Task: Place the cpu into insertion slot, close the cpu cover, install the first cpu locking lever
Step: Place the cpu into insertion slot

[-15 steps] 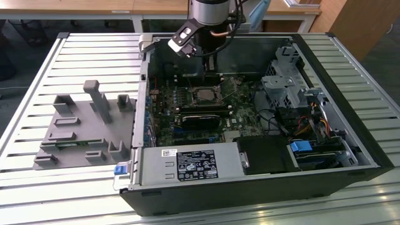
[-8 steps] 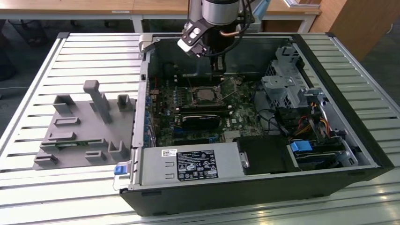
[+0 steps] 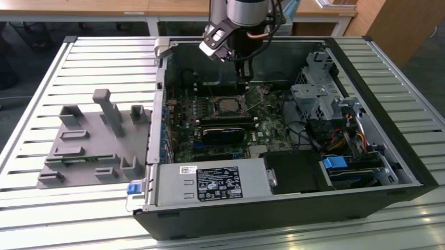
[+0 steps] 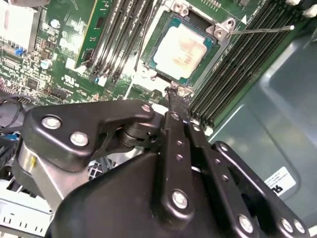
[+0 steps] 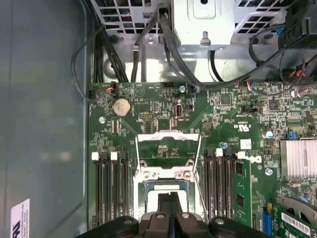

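Second wrist view: see the claw [image 4: 173,95] pressed together, pinching nothing visible, just short of the cpu [image 4: 181,49]. Lies flat in the insertion slot [image 5: 148,191], metal top up; square, so lacks a long axis. Under the claw, note the cpu cover [image 5: 168,135] swung open, pointing away from the cpu. Seems the cover-closing step; calls for folding it over.

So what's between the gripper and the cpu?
In the second wrist view, just the edge of the insertion slot: the gripper sits at its silvery rim, and the cpu lies in the slot just past it.
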You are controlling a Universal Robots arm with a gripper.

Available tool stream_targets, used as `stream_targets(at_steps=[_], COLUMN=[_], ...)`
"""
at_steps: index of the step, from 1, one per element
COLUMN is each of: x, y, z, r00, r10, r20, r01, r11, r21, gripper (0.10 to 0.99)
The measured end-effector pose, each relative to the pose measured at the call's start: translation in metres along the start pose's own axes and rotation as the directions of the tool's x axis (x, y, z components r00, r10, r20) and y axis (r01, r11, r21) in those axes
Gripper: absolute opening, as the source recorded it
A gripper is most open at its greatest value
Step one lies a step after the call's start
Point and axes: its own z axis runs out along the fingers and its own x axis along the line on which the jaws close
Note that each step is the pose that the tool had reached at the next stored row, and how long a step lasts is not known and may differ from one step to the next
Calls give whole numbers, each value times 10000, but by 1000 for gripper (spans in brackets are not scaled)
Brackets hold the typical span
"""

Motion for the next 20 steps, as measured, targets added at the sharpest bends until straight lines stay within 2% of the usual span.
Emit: stream_targets(at_steps=[3,9,13,20], x=[1,7,10,-6], y=[25,199,285,339], z=[-9,-1,4,12], r00=[10000,10000,10000,10000], r10=[1,1,0,0], r20=[-10,-5,-1,-4], r01=[-1,-1,0,0], r11=[10000,10000,9999,9999], r21=[4,81,119,120], gripper=[106,106,106,106])
